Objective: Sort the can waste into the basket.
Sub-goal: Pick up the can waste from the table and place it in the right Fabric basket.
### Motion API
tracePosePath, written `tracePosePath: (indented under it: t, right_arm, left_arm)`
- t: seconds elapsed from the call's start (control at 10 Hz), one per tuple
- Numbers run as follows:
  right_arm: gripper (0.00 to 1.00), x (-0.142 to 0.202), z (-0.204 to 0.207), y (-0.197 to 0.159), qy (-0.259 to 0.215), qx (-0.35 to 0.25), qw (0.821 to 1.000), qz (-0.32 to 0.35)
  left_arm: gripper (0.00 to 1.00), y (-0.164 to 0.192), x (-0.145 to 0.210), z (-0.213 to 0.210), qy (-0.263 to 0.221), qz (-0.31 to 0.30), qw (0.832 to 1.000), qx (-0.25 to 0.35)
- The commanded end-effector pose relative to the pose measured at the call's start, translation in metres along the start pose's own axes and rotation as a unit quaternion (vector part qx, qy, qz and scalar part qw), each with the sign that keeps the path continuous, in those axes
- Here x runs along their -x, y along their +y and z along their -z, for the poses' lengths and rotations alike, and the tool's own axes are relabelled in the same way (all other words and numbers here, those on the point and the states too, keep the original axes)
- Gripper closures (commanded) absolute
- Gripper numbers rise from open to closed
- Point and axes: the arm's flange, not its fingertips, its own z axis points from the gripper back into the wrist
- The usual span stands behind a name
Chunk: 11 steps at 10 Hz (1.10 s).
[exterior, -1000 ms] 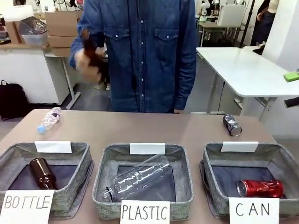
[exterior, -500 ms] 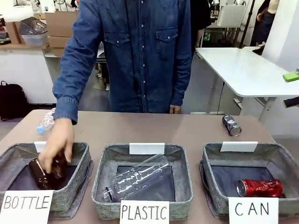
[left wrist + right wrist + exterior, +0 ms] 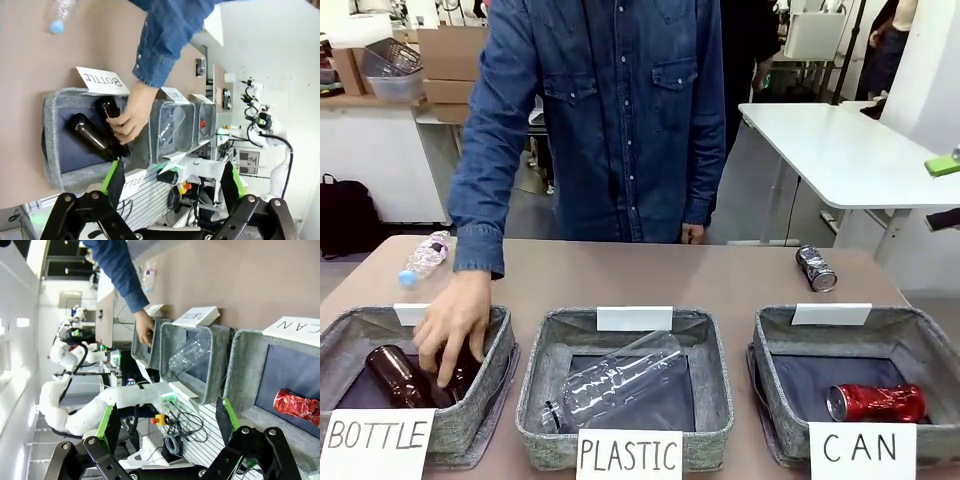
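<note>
Currently the red can (image 3: 877,403) lies on its side inside the CAN basket (image 3: 910,322), at the near right of the table (image 3: 620,275), close to the basket's near wall. The dark grey can (image 3: 816,268) lies on its side on the bare table just past that basket's far edge, outside it. A person's hand (image 3: 455,320) reaches into the BOTTLE basket (image 3: 500,345) at near left, fingers on a brown glass bottle (image 3: 106,110). A second brown bottle (image 3: 395,375) lies next to it. A clear plastic bottle (image 3: 620,385) lies in the middle PLASTIC basket (image 3: 715,370). A small water bottle (image 3: 425,256) lies on the table at far left. Left gripper (image 3: 172,180): jaws apart, nothing between them, BOTTLE basket ahead of it. Right gripper (image 3: 166,421): jaws apart, empty, held clear of the CAN basket and not touching either can.
</note>
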Motion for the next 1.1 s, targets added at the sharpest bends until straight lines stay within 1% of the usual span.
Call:
tracePosePath:
  t: [0.0, 0.1, 0.2, 0.3, 0.8, 0.9, 1.0]
  right_arm:
    - [0.0, 0.002, -0.002, -0.001, 0.004, -0.001, 1.0, -0.01]
    - [0.0, 0.002, -0.002, -0.001, 0.004, -0.001, 1.0, -0.01]
    - [0.0, 0.002, -0.002, -0.001, 0.004, -0.001, 1.0, -0.01]
    - [0.0, 0.002, -0.002, -0.001, 0.004, -0.001, 1.0, -0.01]
    - [0.0, 0.002, -0.002, -0.001, 0.004, -0.001, 1.0, -0.01]
    - [0.0, 0.0, 0.0, 0.0, 0.0, 0.0, 1.0, 0.0]
    - [0.0, -0.011, 0.014, 0.006, 0.011, 0.179, 0.981, -0.078]
  left_arm:
    - [0.0, -0.007, 0.005, 0.031, 0.024, 0.011, 1.0, 0.016]
    - [0.0, -0.01, 0.007, 0.05, 0.046, 0.017, 0.999, 0.019]
    - [0.0, -0.012, 0.006, 0.064, 0.059, 0.011, 0.998, 0.006]
    - [0.0, -0.006, 0.004, 0.037, 0.038, 0.007, 0.999, 0.008]
    - [0.0, -0.006, 0.004, 0.037, 0.038, 0.007, 0.999, 0.008]
    - [0.0, -0.006, 0.004, 0.037, 0.038, 0.007, 0.999, 0.008]
    - [0.0, -0.006, 0.004, 0.037, 0.038, 0.007, 0.999, 0.008]
